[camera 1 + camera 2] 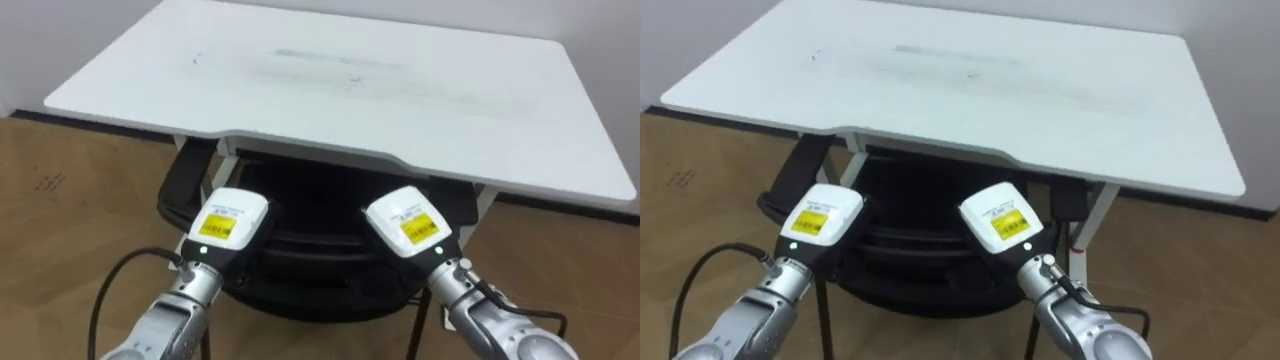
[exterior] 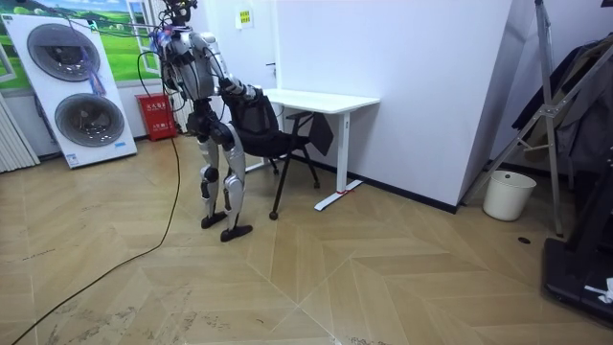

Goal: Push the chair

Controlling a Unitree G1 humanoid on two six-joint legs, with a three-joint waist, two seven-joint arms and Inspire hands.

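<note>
The left hand and the right hand are both stretched out forward, side by side with a gap between them, their white backs turned up. Each one meets the top of the chair back. The fingers of both are hidden past that upper edge, so from here I cannot tell whether they lie flat against it or curl over it.

The chair is black all over: a broad, dark, rounded back right ahead of the hands, a dark seat beyond and below them, and thin black legs under it. A black armrest juts out just to the outer side of the left hand. The chair sits directly in front of the hands with its seat tucked under the white desk, whose front edge lies just beyond and above the hands.

By count there are two hands, one chair and one desk. The robot stands behind the chair, leaning a little towards it with its arms raised. Well behind the hands, two washing machines are stacked one on the other, with one red box beside them. Far off past the desk stands one white bucket.
</note>
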